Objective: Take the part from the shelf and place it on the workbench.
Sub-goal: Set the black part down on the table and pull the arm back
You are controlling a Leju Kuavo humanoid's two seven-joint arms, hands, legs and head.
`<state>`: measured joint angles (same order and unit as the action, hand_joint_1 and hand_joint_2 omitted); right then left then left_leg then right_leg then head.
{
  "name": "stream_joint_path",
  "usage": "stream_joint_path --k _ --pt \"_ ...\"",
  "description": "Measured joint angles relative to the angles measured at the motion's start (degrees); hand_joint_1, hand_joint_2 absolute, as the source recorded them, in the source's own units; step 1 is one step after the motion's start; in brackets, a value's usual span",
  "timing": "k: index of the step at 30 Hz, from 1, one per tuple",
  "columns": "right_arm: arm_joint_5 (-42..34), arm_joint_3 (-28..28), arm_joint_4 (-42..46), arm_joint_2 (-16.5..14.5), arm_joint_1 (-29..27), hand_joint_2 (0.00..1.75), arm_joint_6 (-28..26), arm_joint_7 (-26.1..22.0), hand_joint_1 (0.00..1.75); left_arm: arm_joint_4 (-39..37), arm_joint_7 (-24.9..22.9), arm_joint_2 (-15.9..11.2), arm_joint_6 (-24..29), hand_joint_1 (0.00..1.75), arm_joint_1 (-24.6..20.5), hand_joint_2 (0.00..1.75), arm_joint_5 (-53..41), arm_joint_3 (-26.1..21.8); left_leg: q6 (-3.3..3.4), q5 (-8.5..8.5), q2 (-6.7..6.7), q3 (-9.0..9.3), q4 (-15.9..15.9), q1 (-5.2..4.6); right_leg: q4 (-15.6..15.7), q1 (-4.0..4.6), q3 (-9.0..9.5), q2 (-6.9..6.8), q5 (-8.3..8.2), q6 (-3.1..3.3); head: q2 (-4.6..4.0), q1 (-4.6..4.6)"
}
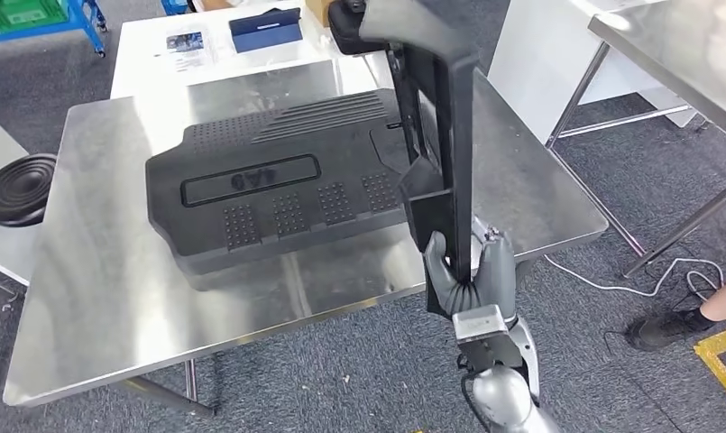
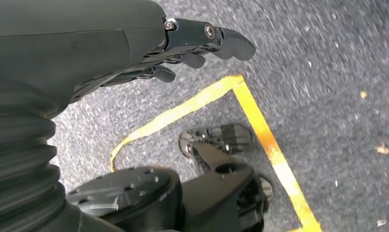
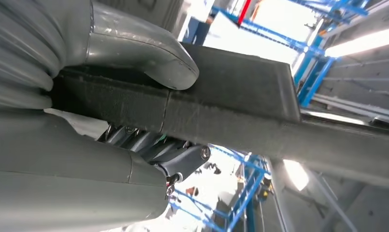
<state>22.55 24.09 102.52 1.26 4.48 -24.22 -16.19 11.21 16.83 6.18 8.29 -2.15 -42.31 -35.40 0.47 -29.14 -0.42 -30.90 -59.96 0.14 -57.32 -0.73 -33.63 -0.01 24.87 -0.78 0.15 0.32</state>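
The right hand was wrapped tight around the low end of a long black part. The part stood straight up over the near edge of the shiny workbench. The left hand hung loose, holding nothing, above grey carpet.

Right hand gripping the lower end of a long black plastic part, held upright at the near edge of the stainless-steel worktop; large black ribbed plastic panel lying flat on the worktop.
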Motion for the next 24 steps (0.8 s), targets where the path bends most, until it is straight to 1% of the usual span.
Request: stream_joint_path --k 1,2,4,5,6,7,9,10,11,12,13,14,15,16,17,19,20,21,22,23,24 --pt "1.3 0.1 -0.2 0.1 0.8 1.75 -0.2 0.6 1.75 0.0 0.0 0.0 0.0 0.00 0.0 1.75 -0.1 0.0 -0.20 -0.54 0.05 -1.05 -2.1 0.06 0.1 -0.18 0.63 0.01 0.05 0.32 0.00 -0.10" --pt "2.8 0.2 -0.5 0.1 1.6 1.75 -0.4 1.1 1.75 0.0 0.0 0.0 -0.1 0.00 -0.1 1.75 -0.3 0.0 -0.38 -1.47 0.09 -2.90 -5.2 0.12 0.2 -0.25 1.04 -0.01 0.25 0.59 0.00 -0.16" --pt "7.0 0.4 -1.2 0.3 3.0 1.75 -1.0 2.4 1.75 0.0 -0.1 0.0 -0.3 0.00 -0.1 1.75 -0.6 -0.1 -0.69 -4.20 0.12 -7.85 -12.6 0.19 0.2 -0.20 1.54 0.01 0.79 1.02 0.00 -0.28" --pt "9.0 0.6 -1.6 0.4 3.5 1.75 -1.2 3.0 1.75 0.0 -0.1 0.0 -0.4 0.00 0.0 1.75 -0.8 -0.1 -0.78 -5.10 0.12 -9.81 -14.7 0.21 0.2 -0.18 1.86 0.07 1.11 1.09 0.00 -0.28" --pt "10.8 0.8 -2.1 0.5 3.9 1.75 -1.3 3.6 1.75 0.0 -0.2 0.0 -0.4 0.00 0.0 1.75 -1.0 -0.1 -0.78 -4.92 0.12 -10.84 -14.9 0.21 0.2 -0.17 2.29 0.15 1.48 1.06 0.00 -0.31" --pt "12.0 1.0 -2.5 0.6 4.2 1.75 -1.3 4.1 1.75 0.0 -0.2 0.0 -0.5 0.00 0.1 1.75 -1.1 -0.1 -0.70 -3.36 0.13 -10.76 -13.0 0.22 0.2 -0.17 2.86 0.22 1.89 0.95 0.00 -0.33" --pt "13.7 1.3 -3.3 0.8 5.0 1.75 -1.3 4.7 1.75 0.0 -0.2 0.0 -0.5 0.00 0.1 1.75 -1.4 -0.2 -0.33 1.96 0.17 -8.56 -5.5 0.18 0.2 -0.13 4.08 0.32 2.84 0.57 0.00 -0.37" --pt "14.6 1.4 -3.7 0.9 5.5 1.75 -1.3 5.2 1.75 0.0 -0.2 0.0 -0.5 0.00 0.1 1.75 -1.5 -0.2 -0.05 3.59 0.20 -7.48 -2.3 0.11 0.2 -0.01 4.53 0.37 3.30 0.29 0.00 -0.38" --pt "15.7 1.5 -4.1 1.0 6.1 1.75 -1.3 5.7 1.75 0.0 -0.2 0.0 -0.6 0.00 0.0 1.75 -1.6 -0.2 0.25 4.55 0.21 -6.65 -0.4 -0.02 0.2 0.12 4.72 0.40 3.71 -0.04 0.00 -0.36" --pt "17.0 1.6 -4.5 1.1 6.7 1.75 -1.2 6.3 1.75 0.0 -0.3 0.0 -0.6 0.00 0.0 1.75 -1.8 -0.2 0.61 4.67 0.20 -6.34 0.4 -0.15 0.1 0.25 4.96 0.44 3.93 -0.44 0.00 -0.37" --pt "18.3 1.8 -5.0 1.2 7.3 1.75 -1.1 6.9 1.75 0.0 -0.3 0.0 -0.6 0.00 -0.1 1.75 -2.0 -0.2 1.04 4.38 0.20 -6.04 0.5 -0.25 0.1 0.32 5.18 0.47 4.05 -0.82 0.00 -0.36" --pt "19.7 2.0 -5.4 1.3 7.9 1.75 -0.9 7.6 1.75 0.0 -0.4 0.1 -0.7 0.00 -0.1 1.75 -2.1 -0.2 1.45 4.70 0.19 -5.60 0.6 -0.22 -0.1 0.31 5.21 0.44 4.20 -1.14 0.00 -0.34" --pt "21.3 2.2 -5.9 1.4 8.6 1.75 -0.8 8.3 1.75 0.0 -0.4 0.1 -0.8 0.00 -0.2 1.75 -2.3 -0.2 1.81 4.84 0.18 -5.28 0.8 -0.13 -1.1 0.29 4.95 0.42 4.29 -1.39 0.00 -0.37" --pt "22.8 2.3 -6.5 1.5 9.4 1.75 -0.6 9.1 1.75 0.0 -0.4 0.2 -0.8 0.00 -0.4 1.75 -2.4 -0.2 2.10 4.94 0.17 -4.88 1.0 -0.02 -3.0 0.27 3.80 0.40 4.60 -1.55 0.00 -0.27" --pt "24.3 2.5 -7.2 1.6 10.3 1.75 -0.4 9.8 1.75 0.0 -0.5 0.2 -0.9 0.00 -0.6 1.75 -2.6 -0.2 2.28 4.96 0.13 -4.65 1.1 0.08 -6.2 0.21 1.83 0.37 5.25 -1.61 0.00 -0.19" --pt "26.1 2.6 -8.7 1.9 11.8 1.75 -0.3 10.6 1.75 0.0 -0.6 0.3 -0.9 0.00 -1.0 1.75 -2.7 -0.2 2.54 4.63 -0.02 -4.53 1.1 0.09 -14.0 0.17 -3.36 0.36 7.59 -1.46 0.00 -0.03" --pt "26.5 2.7 -9.4 2.0 12.2 1.75 -0.2 10.8 1.75 0.0 -0.7 0.3 -0.9 0.00 -1.1 1.75 -2.7 -0.2 2.61 4.40 -0.14 -4.41 1.1 0.08 -16.5 0.14 -5.52 0.36 8.59 -1.45 0.00 -0.04" --pt "26.7 2.7 -9.9 2.1 12.5 1.75 -0.2 10.9 1.75 0.1 -0.7 0.3 -0.9 0.00 -1.1 1.75 -2.7 -0.2 2.64 4.14 -0.28 -4.18 1.1 0.06 -17.1 0.15 -6.80 0.36 8.69 -1.66 0.00 -0.03" --pt "26.8 2.7 -10.3 2.2 12.7 1.75 -0.2 11.0 1.75 0.1 -0.7 0.3 -0.9 0.00 -1.1 1.75 -2.7 -0.2 2.61 3.87 -0.41 -3.86 1.1 0.04 -15.5 0.16 -6.96 0.35 7.60 -2.08 0.00 -0.02" --pt "27.0 2.8 -10.7 2.3 12.9 1.75 -0.2 11.1 1.75 0.1 -0.8 0.3 -0.9 0.00 -1.2 1.75 -2.8 -0.2 2.55 3.59 -0.53 -3.45 1.2 0.02 -11.8 0.22 -6.08 0.35 5.41 -2.56 0.00 -0.03" --pt "27.5 2.8 -11.1 2.4 13.3 1.75 -0.1 11.3 1.75 0.1 -0.9 0.4 -0.9 0.00 -1.2 1.75 -2.9 -0.2 2.45 3.32 -0.61 -3.08 1.2 0.01 -7.4 0.37 -4.69 0.28 2.80 -2.79 0.00 -0.02"
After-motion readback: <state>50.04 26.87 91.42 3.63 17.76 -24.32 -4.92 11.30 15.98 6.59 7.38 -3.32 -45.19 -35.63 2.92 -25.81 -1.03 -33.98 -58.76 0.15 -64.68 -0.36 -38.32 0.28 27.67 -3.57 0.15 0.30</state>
